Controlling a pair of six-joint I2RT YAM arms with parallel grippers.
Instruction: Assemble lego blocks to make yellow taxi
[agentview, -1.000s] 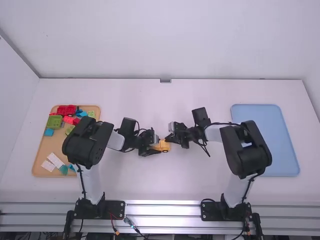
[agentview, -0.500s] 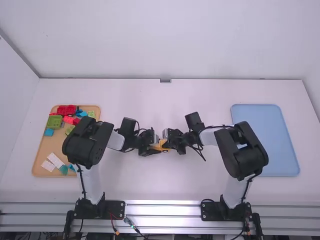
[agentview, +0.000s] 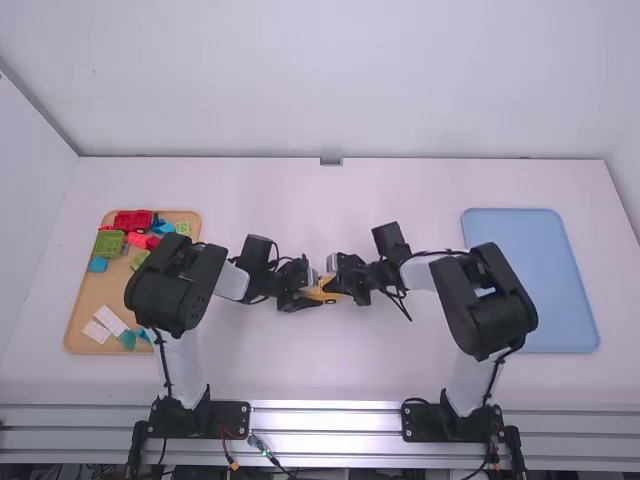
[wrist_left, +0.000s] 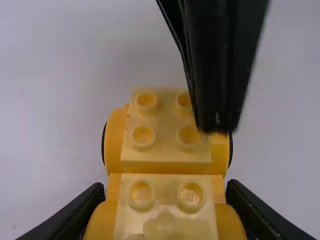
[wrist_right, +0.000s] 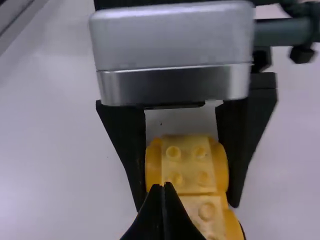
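In the high view, see a tan tray (agentview: 92, 292) at nine o'clock holding red, green and blue bricks (agentview: 133, 220); a blue tray (agentview: 560, 300) at three; a yellow car (agentview: 314, 296) between left gripper (agentview: 311, 289) and right gripper (agentview: 331, 285). In the left wrist view, see car clamped by left gripper, studded, round-flanked plastic. In the right wrist view, see right gripper closed, tips overlapping car; cannot tell contact.

"Looks white along the links (agentview: 179, 368)?"

"Yes, but wears chunky black casings (agentview: 177, 287) and thin, looping black cables (agentview: 437, 253)."

"Has black base plates (agentview: 228, 419) too?"

"Does, with small pale dots. Carries a rounded silvery block (wrist_right: 172, 47) at the left pincer (agentview: 320, 297) as well."

"And ends there in black, tapering fingers (wrist_right: 126, 145)?"
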